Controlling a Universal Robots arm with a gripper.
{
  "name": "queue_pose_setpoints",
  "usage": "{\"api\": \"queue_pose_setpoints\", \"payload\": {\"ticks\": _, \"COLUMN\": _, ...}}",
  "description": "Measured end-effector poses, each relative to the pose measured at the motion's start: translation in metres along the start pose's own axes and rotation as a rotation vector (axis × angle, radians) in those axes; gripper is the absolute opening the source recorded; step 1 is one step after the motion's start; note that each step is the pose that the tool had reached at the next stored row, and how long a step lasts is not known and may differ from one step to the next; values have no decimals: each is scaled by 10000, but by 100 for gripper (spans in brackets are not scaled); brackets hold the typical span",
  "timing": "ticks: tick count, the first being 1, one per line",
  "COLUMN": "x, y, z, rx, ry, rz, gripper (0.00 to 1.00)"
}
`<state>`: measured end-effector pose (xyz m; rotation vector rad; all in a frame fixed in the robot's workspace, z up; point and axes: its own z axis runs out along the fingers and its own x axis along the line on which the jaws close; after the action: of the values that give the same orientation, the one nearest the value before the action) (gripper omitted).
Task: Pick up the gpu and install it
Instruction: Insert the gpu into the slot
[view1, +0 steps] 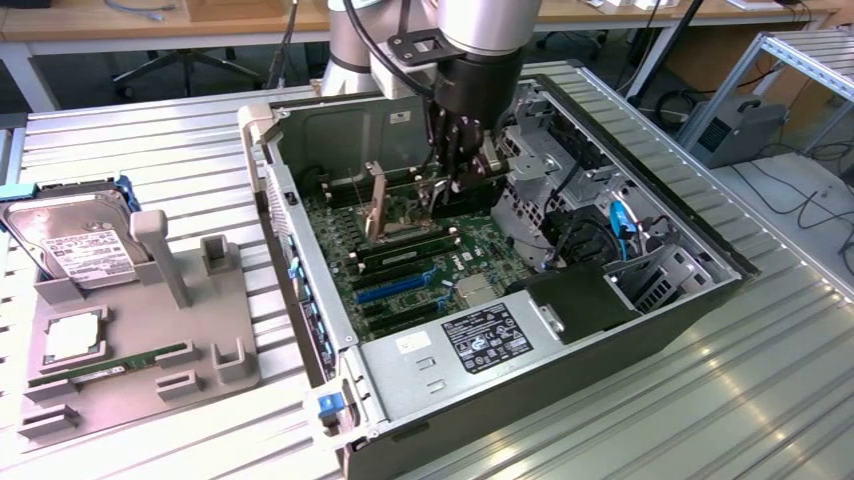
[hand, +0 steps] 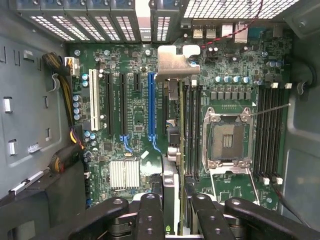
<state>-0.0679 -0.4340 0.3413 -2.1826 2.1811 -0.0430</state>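
One gpu (hand: 172, 150) edge-on in the jaws — above the motherboard (hand: 135, 112), slots on either side — case walls (view1: 274, 190) close

No lettering reads clearly — the white label on the silver hard drive (view1: 83, 256) and the black power-supply sticker (view1: 486, 338) carry print too fine to read.

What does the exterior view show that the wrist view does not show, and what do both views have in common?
Exterior view alone: the grey holder beside the computer case, with a hard drive and a green memory stick.

Wrist view alone: the white slot, the open processor socket.

Both: the gripper inside the case, closed on the gpu above the motherboard.
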Motion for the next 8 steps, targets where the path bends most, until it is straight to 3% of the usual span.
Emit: {"api": "queue_pose_setpoints", "payload": {"ticks": 8, "x": 17, "y": 36, "z": 21, "rx": 0, "ry": -1, "rz": 1, "gripper": 27}}
